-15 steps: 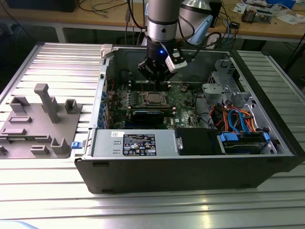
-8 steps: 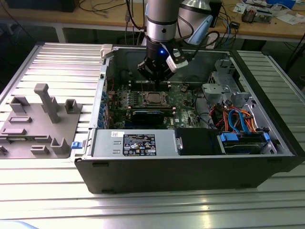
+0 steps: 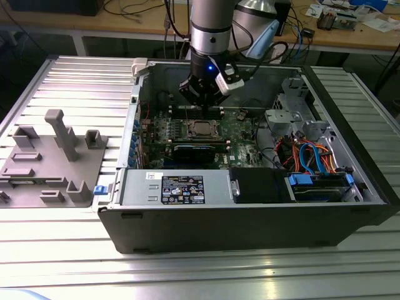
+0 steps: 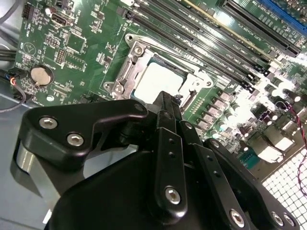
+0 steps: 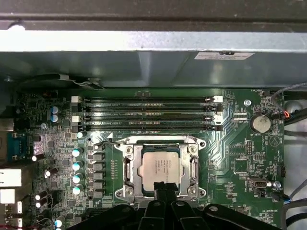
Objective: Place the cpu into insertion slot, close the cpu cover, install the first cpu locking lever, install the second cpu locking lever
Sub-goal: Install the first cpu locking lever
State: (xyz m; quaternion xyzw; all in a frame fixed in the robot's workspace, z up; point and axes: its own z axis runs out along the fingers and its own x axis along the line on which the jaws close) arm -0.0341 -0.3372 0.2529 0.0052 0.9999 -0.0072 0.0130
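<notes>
The cpu (image 5: 160, 165) lies flat in the insertion slot (image 5: 120, 192) on the green board, its silver top showing through the window of the cpu cover (image 5: 194, 167), which lies down over it. A thin wire lever (image 5: 103, 142) pokes out at one corner of the socket; how the levers sit is unclear. My gripper (image 5: 161, 186) hovers just above the socket's middle, shut with nothing between its fingers. In the second wrist view the gripper (image 4: 168, 98) ends beside the cpu (image 4: 156, 79). In the exterior view the gripper (image 3: 202, 105) hangs over the cpu (image 3: 200, 129) inside the case.
Memory slots (image 5: 146, 114) run along both sides of the socket. A black heatsink bar (image 3: 199, 152), the power supply (image 3: 175, 186) and drive cages with blue and orange cables (image 3: 312, 156) crowd the open case (image 3: 250, 225). A grey fixture (image 3: 53, 156) stands at the exterior view's left.
</notes>
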